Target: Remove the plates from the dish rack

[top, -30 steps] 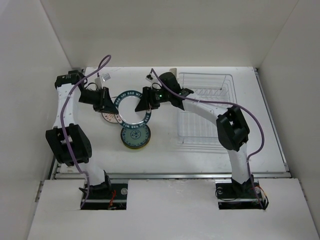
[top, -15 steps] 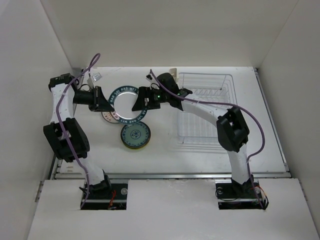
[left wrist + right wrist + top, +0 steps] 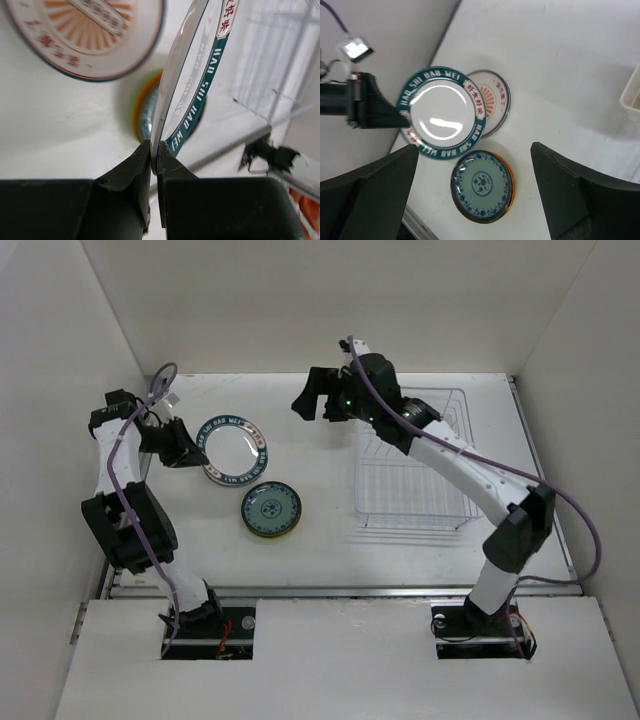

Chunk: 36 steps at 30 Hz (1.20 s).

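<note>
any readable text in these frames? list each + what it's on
"HAO SHI HAO WEI": round the rim of the teal-rimmed plate, held by the left gripper.
Red Chinese characters in white panels on that rim: "好食好味".
Red characters on the orange-centre plate: blurred.
No other text.

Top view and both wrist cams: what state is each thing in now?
left gripper: shut on the edge of the teal-rimmed plate.
right gripper: open, empty, raised beside the dish rack.
teal-rimmed plate: held off the table, partly over the orange-centre plate.
orange-centre plate: flat on the table.
teal-green plate: flat, stacked on the orange plate.
dish rack: no plates visible in it.
</note>
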Each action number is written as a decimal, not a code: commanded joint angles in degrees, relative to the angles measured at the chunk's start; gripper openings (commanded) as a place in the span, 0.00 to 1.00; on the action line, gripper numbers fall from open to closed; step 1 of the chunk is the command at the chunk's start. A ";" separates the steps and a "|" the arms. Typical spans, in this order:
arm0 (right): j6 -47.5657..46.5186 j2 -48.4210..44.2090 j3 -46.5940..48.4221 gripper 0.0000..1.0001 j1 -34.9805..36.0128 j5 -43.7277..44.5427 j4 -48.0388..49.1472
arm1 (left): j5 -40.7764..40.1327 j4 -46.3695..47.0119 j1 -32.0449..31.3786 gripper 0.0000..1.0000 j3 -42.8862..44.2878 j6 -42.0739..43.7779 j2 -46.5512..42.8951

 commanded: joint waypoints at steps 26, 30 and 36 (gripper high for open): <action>-5.53 -27.02 -14.39 1.00 -0.17 6.50 -4.47 | -20.04 8.37 -3.26 0.63 6.42 -3.52 15.34; -5.52 -28.95 -16.23 1.00 -0.17 7.11 -4.47 | -22.33 7.85 -3.78 0.71 6.42 -3.52 13.85; -4.39 -30.89 -16.24 1.00 -0.17 10.46 -6.13 | -25.05 6.79 -3.79 0.72 5.90 -3.52 8.66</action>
